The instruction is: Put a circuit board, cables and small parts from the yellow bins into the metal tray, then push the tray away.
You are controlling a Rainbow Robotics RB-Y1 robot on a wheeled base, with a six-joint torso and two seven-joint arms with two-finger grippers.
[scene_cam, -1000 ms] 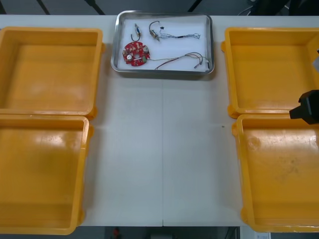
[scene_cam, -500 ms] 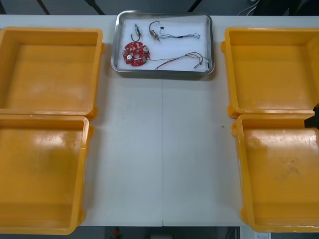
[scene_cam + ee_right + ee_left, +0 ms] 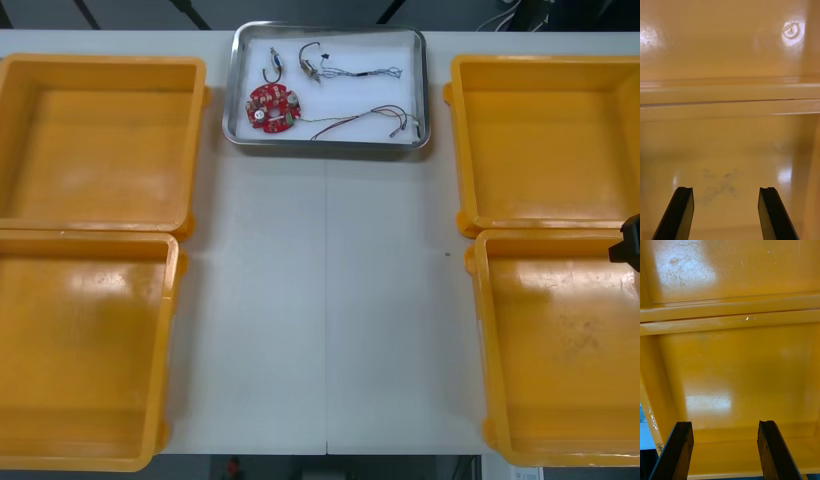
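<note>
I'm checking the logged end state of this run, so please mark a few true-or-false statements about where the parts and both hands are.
1. The metal tray sits near the far edge of the table. True.
2. The red circuit board lies in a bin on the left. False: it lies in the tray.
3. The right hand is open with nothing between its fingers. True.
4. The left hand grips a cable. False: it is open and empty over a yellow bin.
5. Cables lie in the tray beside the board. True.
</note>
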